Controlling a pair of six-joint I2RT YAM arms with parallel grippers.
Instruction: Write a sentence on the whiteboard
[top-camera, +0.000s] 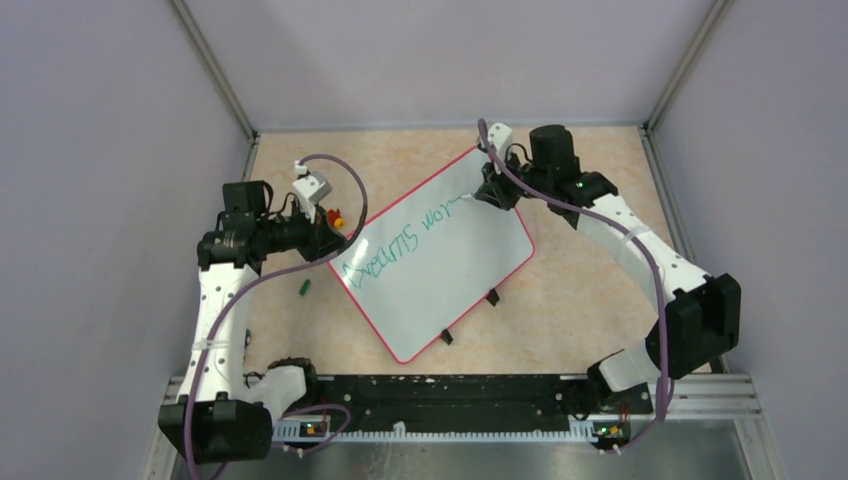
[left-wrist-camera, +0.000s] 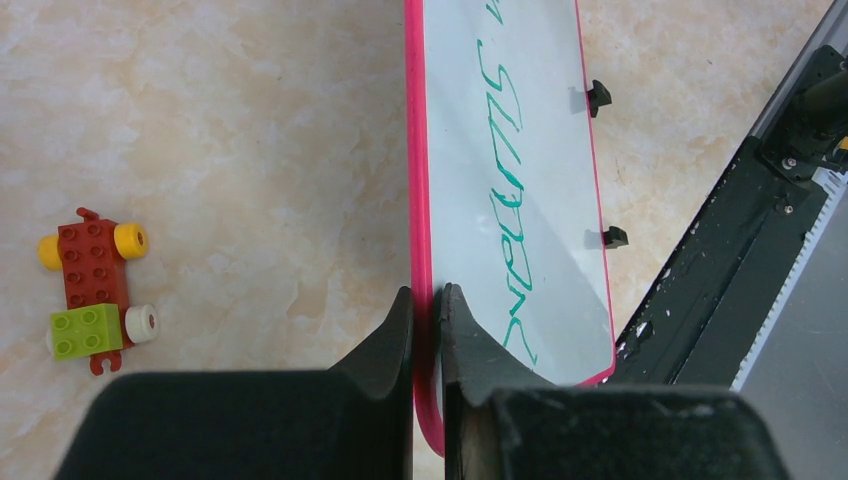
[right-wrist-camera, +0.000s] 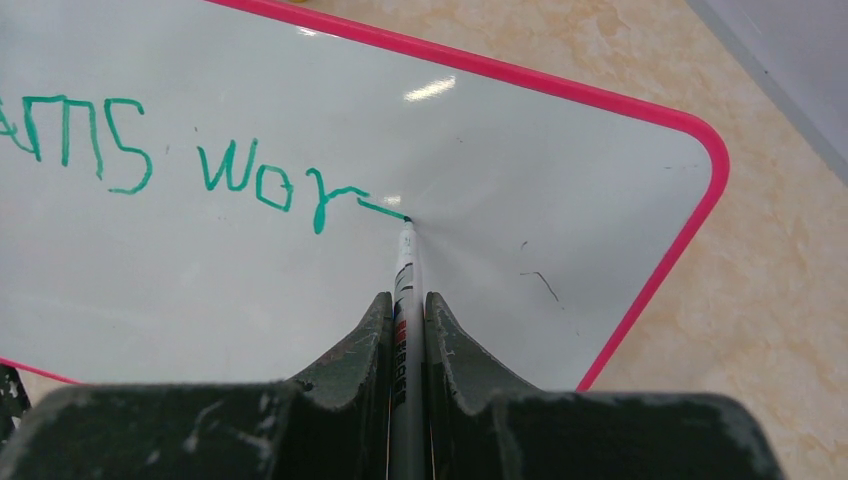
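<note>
Nearest me, the two arm bases sit on a black rail (top-camera: 440, 395) at the table (top-camera: 590, 290) edge. Just beyond it the board (top-camera: 450, 290) is held up over the table, turned at a slant so one rounded corner points back toward the rail. Two small black feet (top-camera: 492, 297) poke out along its near right edge. A tiny green bit (top-camera: 304, 287) lies on the table off to the left, apart from the board.

The left gripper (left-wrist-camera: 428, 300) comes in from the left and pinches the board's red rim, one finger on each side of the edge, jaws nearly together. Just beside it on the table lies a small brick toy (left-wrist-camera: 93, 290), red and lime green with yellow and white wheels, not touching the board.

The green sentence (top-camera: 400, 240) runs up the board's left side toward the far corner; it reads roughly "Dreams wor", with a stroke trailing after.

Farthest off, the right gripper (right-wrist-camera: 405, 305) is clamped tight on a marker (right-wrist-camera: 404, 275). The tip rests on the board right at the end of that last green stroke.
</note>
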